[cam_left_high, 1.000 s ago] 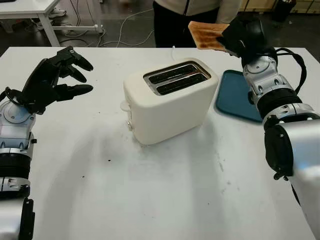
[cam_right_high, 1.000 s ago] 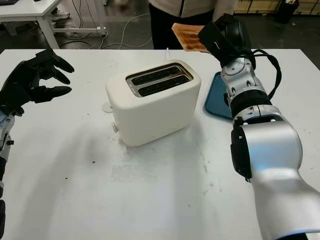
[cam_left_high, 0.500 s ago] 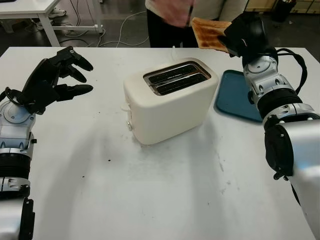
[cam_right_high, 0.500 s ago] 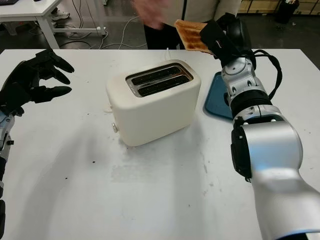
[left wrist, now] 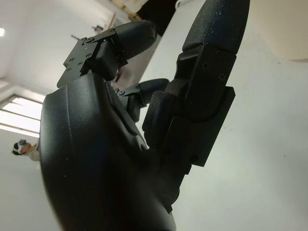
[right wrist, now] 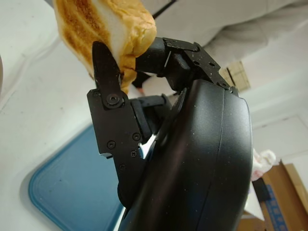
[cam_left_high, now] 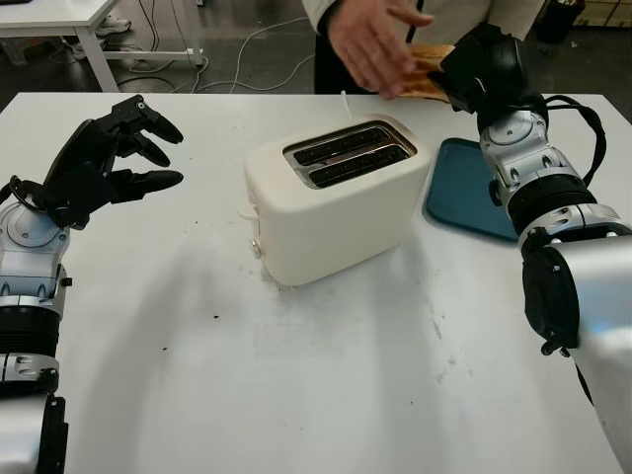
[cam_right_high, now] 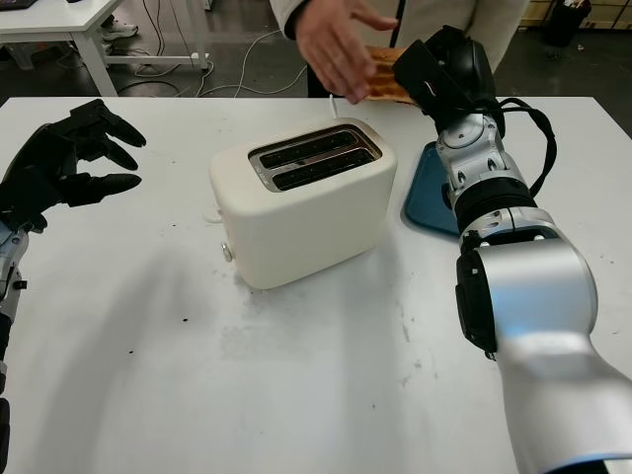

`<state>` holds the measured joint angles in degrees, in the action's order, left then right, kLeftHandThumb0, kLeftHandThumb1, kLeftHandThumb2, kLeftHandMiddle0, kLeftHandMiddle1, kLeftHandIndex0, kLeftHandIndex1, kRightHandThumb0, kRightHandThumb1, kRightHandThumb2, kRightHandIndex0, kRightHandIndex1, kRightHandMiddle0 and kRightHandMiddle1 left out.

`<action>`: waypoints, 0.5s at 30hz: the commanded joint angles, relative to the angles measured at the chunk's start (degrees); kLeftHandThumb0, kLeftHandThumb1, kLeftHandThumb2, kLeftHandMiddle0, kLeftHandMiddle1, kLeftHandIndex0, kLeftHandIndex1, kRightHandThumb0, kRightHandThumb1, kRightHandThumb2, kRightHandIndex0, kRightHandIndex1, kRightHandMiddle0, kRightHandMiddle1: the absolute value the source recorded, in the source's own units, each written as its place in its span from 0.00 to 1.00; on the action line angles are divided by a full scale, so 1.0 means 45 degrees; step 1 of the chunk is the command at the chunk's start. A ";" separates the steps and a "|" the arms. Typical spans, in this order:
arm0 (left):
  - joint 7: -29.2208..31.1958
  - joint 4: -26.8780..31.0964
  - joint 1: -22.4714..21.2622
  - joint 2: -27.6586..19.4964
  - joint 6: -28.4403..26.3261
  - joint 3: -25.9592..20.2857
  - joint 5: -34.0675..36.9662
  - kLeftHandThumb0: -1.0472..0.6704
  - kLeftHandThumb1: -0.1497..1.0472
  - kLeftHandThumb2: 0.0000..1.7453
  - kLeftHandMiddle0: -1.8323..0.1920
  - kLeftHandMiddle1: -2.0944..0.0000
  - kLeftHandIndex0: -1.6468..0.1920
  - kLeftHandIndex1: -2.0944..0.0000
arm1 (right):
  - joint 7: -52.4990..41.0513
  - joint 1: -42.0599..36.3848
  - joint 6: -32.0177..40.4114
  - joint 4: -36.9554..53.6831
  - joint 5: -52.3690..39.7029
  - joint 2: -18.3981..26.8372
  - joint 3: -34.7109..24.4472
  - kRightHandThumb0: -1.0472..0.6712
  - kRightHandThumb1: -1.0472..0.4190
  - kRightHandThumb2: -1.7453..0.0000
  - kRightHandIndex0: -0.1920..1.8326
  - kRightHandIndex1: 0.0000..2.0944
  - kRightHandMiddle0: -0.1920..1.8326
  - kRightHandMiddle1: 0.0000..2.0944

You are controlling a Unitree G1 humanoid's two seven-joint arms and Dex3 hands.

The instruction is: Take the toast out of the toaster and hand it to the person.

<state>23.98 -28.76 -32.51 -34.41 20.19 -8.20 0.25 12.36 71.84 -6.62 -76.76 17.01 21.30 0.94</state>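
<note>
A browned slice of toast (cam_left_high: 431,83) is held up over the far edge of the table, above and behind the cream toaster (cam_left_high: 336,197). My right hand (cam_left_high: 464,79) is shut on the toast (right wrist: 103,29). A person's hand (cam_left_high: 370,44) reaches from the far side and covers the toast's left part, touching it. Both toaster slots (cam_left_high: 348,155) look dark. My left hand (cam_left_high: 114,158) hovers open above the table at the far left, well apart from the toaster.
A teal tray (cam_left_high: 469,202) lies flat to the right of the toaster, under my right forearm. The person (cam_right_high: 444,20) stands at the table's far edge. Another white table (cam_left_high: 59,20) and floor cables are behind.
The person's hand has come down from the far side onto the toast in my right hand. My right hand has stayed almost in place; the left arm has not moved.
</note>
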 commanded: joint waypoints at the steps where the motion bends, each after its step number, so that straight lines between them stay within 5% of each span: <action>1: -0.0094 0.0148 0.0160 -0.0019 -0.0138 -0.0062 0.0046 0.00 0.89 0.00 0.75 0.30 0.75 0.34 | 0.0123 -0.0006 -0.0231 -0.0011 0.0228 0.0088 0.0199 0.39 0.09 0.92 0.44 0.83 0.41 0.81; 15: -0.0134 0.0130 0.0136 -0.0022 -0.0096 -0.0034 -0.0021 0.00 0.89 0.00 0.74 0.30 0.75 0.35 | 0.0012 -0.0007 -0.0331 0.0016 0.0008 -0.0036 -0.0242 0.38 0.09 0.92 0.47 0.83 0.40 0.81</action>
<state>23.92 -28.25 -32.49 -34.41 19.63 -8.21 0.25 12.37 71.84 -6.67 -76.76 17.96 21.31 0.29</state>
